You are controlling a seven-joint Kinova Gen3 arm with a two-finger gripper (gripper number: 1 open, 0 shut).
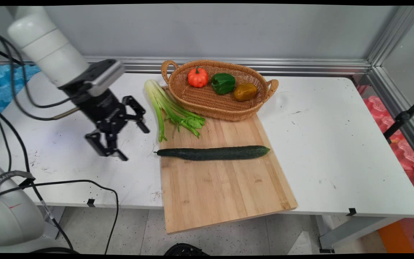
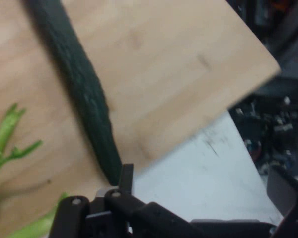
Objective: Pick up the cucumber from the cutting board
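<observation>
Above the bench, left of the wooden cutting board, the black hand hangs with its fingers spread wide and nothing between them. Nearest to it is the stem end of the dark green cucumber, which lies crosswise on the board; the hand view shows that end close by one fingertip, though contact cannot be told. A celery stalk lies along the board's left edge, partly on the bench. Behind it, a wicker basket rests on the board's far end, holding a small orange pumpkin, a green pepper and a brownish pepper.
</observation>
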